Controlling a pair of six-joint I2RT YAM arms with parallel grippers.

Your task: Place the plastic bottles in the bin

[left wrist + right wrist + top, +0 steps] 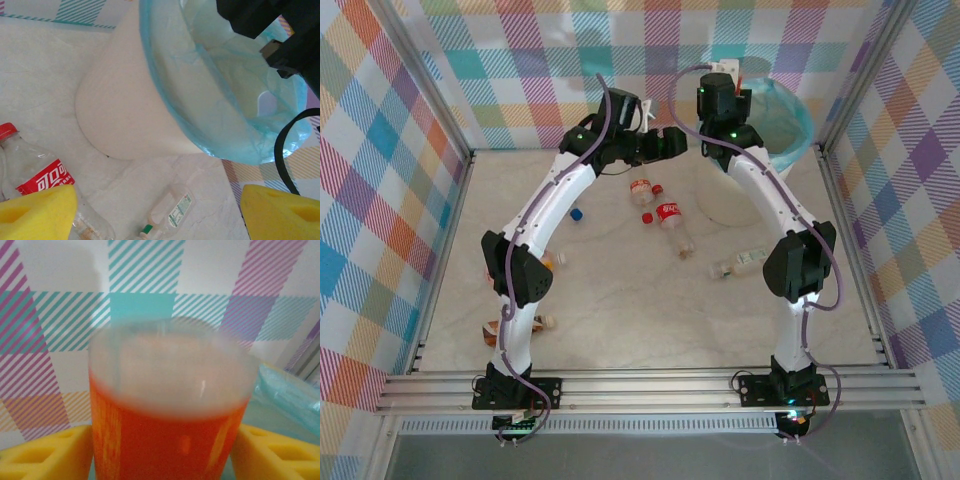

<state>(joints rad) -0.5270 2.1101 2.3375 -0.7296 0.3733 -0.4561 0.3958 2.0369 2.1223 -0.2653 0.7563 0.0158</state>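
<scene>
From above, we see the right gripper (728, 80) at the left rim of the bin (798, 125), with other bottles (670, 215) lying on the table (620, 310). Our left gripper (160, 215) gapes, empty, and the visible part of the bag (220, 100) holds no bottle. The right wrist view shows an orange-labelled bottle (167, 405) clamped between the fingers. We judge it should be carried over the opening before release.

Pastel plaid fabric walls (380, 150) enclose a pale marble-pattern tabletop (620, 310). Aluminium frame rails (650, 385) run along its near edge.
</scene>
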